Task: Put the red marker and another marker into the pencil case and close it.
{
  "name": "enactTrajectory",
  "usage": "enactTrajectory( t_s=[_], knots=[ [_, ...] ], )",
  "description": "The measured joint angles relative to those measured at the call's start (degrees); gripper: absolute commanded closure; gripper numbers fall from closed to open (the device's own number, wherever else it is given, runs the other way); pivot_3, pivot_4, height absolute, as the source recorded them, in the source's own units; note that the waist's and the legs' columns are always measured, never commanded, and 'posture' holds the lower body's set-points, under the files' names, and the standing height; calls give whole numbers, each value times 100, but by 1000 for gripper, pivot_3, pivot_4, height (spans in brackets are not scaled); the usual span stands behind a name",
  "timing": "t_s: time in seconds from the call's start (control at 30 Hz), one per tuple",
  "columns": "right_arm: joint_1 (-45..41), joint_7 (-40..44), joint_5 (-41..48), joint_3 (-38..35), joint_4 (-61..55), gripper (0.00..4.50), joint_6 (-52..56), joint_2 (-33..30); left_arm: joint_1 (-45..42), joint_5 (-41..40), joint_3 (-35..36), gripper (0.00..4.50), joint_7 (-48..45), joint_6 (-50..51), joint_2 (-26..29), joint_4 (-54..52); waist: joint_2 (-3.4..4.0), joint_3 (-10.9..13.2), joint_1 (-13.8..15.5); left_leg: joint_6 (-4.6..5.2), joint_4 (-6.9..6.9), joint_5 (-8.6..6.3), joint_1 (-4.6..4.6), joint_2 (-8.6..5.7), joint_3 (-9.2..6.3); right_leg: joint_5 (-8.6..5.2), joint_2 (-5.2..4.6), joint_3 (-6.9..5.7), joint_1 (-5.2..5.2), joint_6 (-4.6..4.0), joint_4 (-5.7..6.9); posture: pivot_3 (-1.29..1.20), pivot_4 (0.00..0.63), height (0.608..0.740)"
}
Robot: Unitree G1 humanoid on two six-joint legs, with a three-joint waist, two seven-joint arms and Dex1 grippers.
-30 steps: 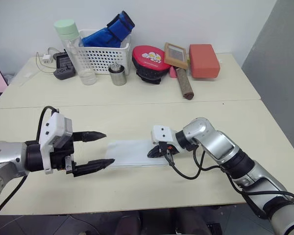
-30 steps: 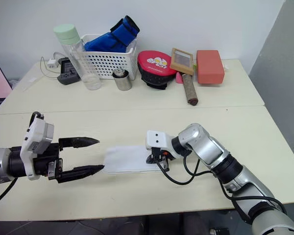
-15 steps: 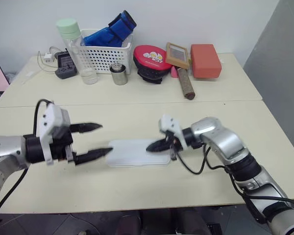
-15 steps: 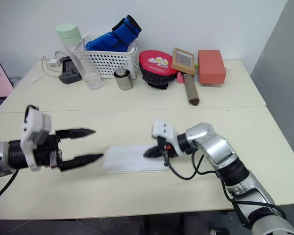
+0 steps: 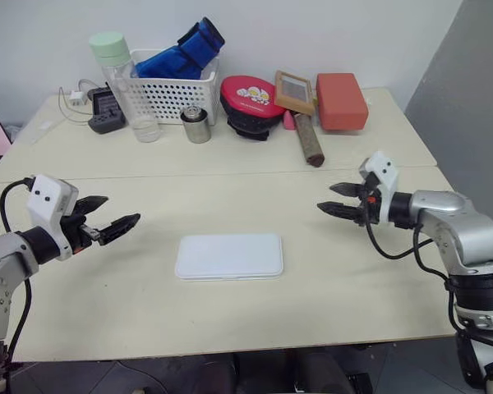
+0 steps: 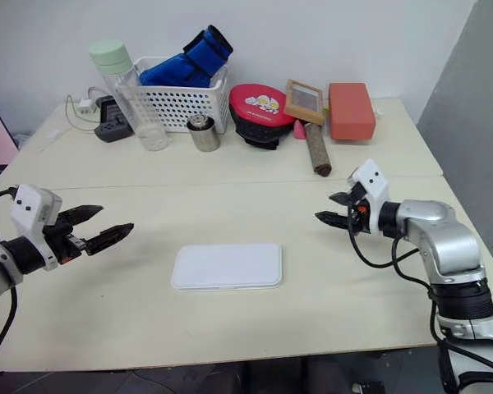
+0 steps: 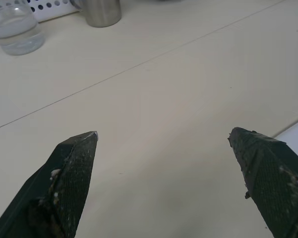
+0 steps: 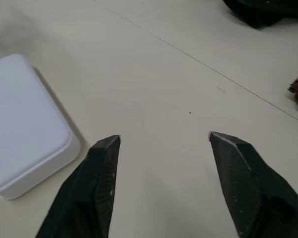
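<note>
Fingers of both grippers, left (image 5: 113,218) and right (image 5: 335,199), spread empty, well apart from the closed pencil case (image 5: 229,256) between them.

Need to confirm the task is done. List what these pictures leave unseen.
- Contents of the pencil case: lid shut in both eye views, so no marker can be checked.
- Right wrist view: case cut off by the edge.
- Basket contents: hidden under blue cloth.
</note>
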Motion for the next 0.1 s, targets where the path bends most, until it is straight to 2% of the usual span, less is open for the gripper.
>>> enactTrajectory(
  t_s=[0.1],
  knots=[
    [34,-29,94,-16,-29,76,32,-62,-59,65,-5,0,-105,-25,15,151,0,0,10,0,1,0,-3,-1,4,0,-1,0,0,0,-1,0,150,740]
  ],
)
